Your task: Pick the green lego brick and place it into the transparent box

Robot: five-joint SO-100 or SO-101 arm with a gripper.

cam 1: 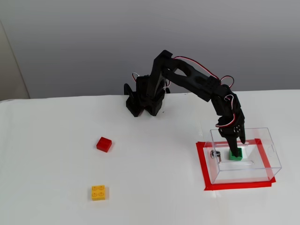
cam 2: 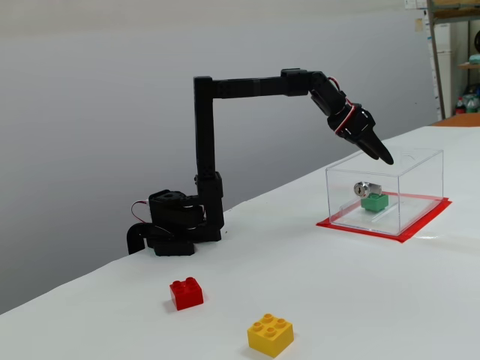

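The green lego brick (cam 1: 236,154) (cam 2: 374,201) lies on the floor of the transparent box (cam 1: 243,174) (cam 2: 420,187), studs up, near the wall with the small metal fitting (cam 2: 361,188). My gripper (cam 1: 236,142) (cam 2: 381,156) hangs just above the brick, at the box's open top, tips pointing down. Its fingers stand slightly apart and hold nothing; the brick is free of them.
The box stands inside a red tape frame (cam 1: 202,164) at the right. A red brick (cam 1: 104,144) (cam 2: 187,292) and a yellow brick (cam 1: 98,192) (cam 2: 271,334) lie on the white table at the left. The arm's base (cam 1: 143,101) sits at the back.
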